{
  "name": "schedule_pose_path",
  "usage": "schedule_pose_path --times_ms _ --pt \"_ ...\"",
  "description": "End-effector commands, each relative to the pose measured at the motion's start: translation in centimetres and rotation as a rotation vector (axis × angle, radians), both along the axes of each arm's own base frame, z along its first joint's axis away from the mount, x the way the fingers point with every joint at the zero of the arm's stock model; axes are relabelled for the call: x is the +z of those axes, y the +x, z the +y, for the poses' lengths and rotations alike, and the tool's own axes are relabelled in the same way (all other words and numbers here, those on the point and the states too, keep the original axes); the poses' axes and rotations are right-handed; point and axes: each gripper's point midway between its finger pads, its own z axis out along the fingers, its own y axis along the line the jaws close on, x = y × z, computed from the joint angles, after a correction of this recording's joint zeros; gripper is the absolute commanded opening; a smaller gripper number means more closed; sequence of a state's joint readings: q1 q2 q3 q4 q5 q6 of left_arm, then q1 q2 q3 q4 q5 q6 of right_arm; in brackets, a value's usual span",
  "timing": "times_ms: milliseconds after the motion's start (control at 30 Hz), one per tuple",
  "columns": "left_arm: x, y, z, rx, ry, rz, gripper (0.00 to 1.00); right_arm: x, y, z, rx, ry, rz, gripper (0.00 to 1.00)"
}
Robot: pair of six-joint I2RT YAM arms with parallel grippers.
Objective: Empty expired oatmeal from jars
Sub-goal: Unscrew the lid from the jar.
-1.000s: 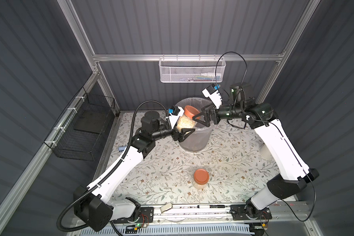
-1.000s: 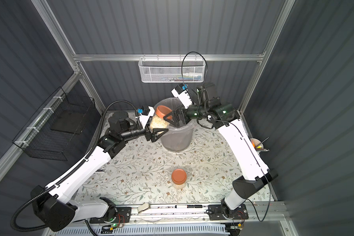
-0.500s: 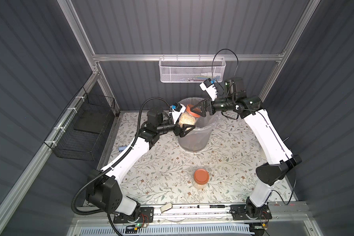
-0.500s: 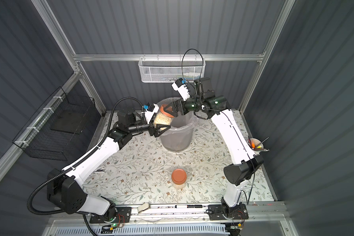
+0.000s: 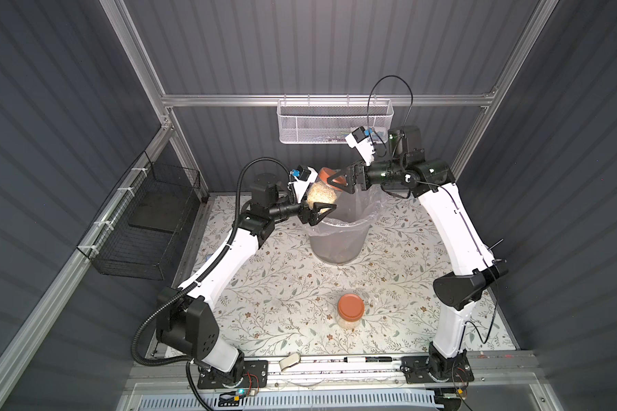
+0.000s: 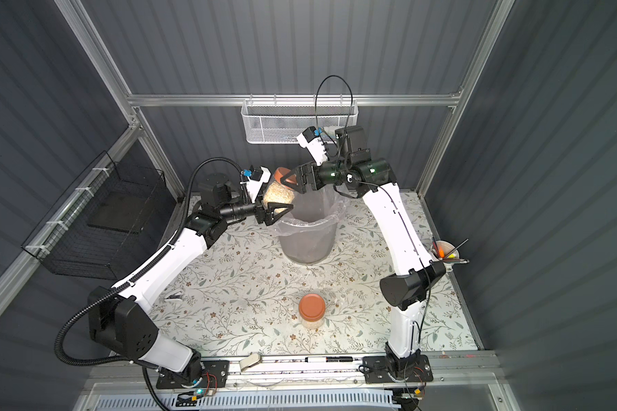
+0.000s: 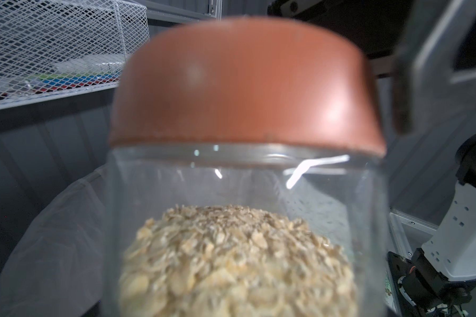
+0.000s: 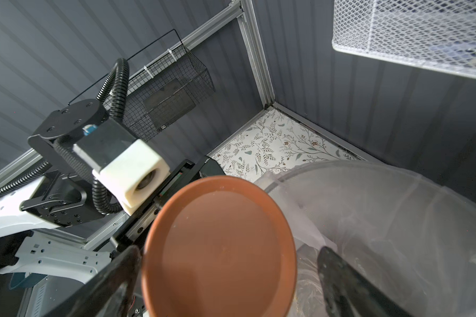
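— Where's the oatmeal [image 5: 319, 194]?
— In the jar [image 7: 259, 175] that the left gripper [image 5: 320, 203] clamps, tilted, lid [image 8: 220, 247] on, over the bin's [image 5: 335, 245] 10 o'clock rim; the right gripper [image 5: 338, 183] gapes wide around the lid. A second jar [image 5: 350, 311] stands at the table's [image 5: 264, 284] 6 o'clock.

The floral tabletop [image 5: 264, 284] carries a lined grey bin [image 5: 337, 242] at the back and a lidded jar [image 5: 350, 309] near the front.

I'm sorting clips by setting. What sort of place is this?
Probably a robot test booth dressed up as a home corner, not a real kitchen. It has grey panel walls on an aluminium frame, two white robot arms mounted at the front edge, and a floral cloth over the table.
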State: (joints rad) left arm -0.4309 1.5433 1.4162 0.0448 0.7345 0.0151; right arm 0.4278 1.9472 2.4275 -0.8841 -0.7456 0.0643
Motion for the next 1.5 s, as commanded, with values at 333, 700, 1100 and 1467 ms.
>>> schedule_pose_path --times_ms 333,700,1100,1467 --pt "4.3 -0.8 0.0 -0.052 -0.066 -0.111 0.0 0.1 0.2 0.8 0.046 0.05 0.019 0.77" --pt "3.9 -0.4 1.1 -0.105 -0.086 -0.083 0.0 -1.3 -2.7 -1.1 0.185 -0.058 -0.132 0.72" --pt "4.0 -0.8 1.2 -0.129 -0.073 -0.082 0.0 -0.9 -2.1 -2.5 0.289 -0.028 -0.225 0.93" --pt "3.0 0.3 1.5 -0.072 -0.021 -0.073 0.0 3.8 0.7 -3.5 -0.018 0.21 -0.025 0.99"
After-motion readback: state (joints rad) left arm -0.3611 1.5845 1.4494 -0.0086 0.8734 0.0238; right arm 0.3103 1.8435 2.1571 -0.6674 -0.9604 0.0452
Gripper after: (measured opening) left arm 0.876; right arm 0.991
